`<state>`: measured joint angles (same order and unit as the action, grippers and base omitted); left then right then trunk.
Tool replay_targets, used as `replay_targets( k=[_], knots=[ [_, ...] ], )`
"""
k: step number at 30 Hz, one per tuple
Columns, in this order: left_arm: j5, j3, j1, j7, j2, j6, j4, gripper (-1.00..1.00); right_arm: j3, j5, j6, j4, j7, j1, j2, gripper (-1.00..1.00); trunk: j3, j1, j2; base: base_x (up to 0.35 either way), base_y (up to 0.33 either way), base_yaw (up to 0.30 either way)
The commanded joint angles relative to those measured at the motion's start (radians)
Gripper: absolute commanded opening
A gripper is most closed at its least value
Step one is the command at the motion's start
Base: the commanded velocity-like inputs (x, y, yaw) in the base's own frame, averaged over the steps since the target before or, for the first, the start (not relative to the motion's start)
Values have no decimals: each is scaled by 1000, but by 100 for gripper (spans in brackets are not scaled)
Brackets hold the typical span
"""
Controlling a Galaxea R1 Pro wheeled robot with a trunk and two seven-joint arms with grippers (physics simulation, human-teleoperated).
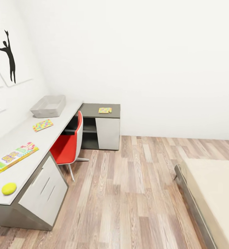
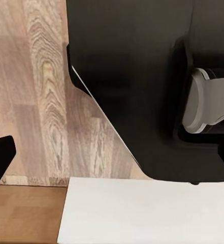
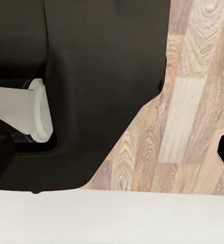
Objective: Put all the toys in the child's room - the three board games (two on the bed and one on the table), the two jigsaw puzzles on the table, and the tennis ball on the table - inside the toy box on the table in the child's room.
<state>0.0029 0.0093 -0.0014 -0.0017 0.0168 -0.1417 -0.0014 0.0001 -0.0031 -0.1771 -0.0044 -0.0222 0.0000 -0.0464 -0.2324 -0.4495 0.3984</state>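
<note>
Tennis ball (image 1: 9,188) on table (image 1: 24,138)

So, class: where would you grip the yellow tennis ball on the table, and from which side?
Across its middle, from straight above: the tennis ball is round, rests on the table near its front edge, and nothing crowds it.

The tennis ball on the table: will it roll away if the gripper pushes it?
Probably. The tennis ball is round and rests on the flat table near its front edge, so a sideways nudge could send it to the floor. It looks small and likely light, easy to lift.
</note>
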Motion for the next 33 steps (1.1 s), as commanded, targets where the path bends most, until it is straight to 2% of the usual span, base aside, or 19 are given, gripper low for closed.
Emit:
replay_targets(
  k=[1, 11, 21, 33],
  knots=[
    [-1, 0, 0, 0, 0, -3, 0, 100, 0, -1, -3, 0, -2, 0, 0, 100, -2, 0, 2, 0, 0, 264],
    [-2, -1, 0, 0, -1, -7, 0, 100, -2, -10, -3, 0, -3, 0, 3, 100, -7, 0, 2, 0, 0, 183],
    [-2, -1, 0, 0, -1, -7, 0, 100, -5, -11, -5, 0, -3, 0, 4, 100, -7, 0, 2, 0, 0, 24],
    [-6, -5, 0, -3, -7, -8, -1, 100, -2, -8, -5, 0, -2, 0, 20, 100, -7, 0, 2, 0, 0, 1]
  ],
)
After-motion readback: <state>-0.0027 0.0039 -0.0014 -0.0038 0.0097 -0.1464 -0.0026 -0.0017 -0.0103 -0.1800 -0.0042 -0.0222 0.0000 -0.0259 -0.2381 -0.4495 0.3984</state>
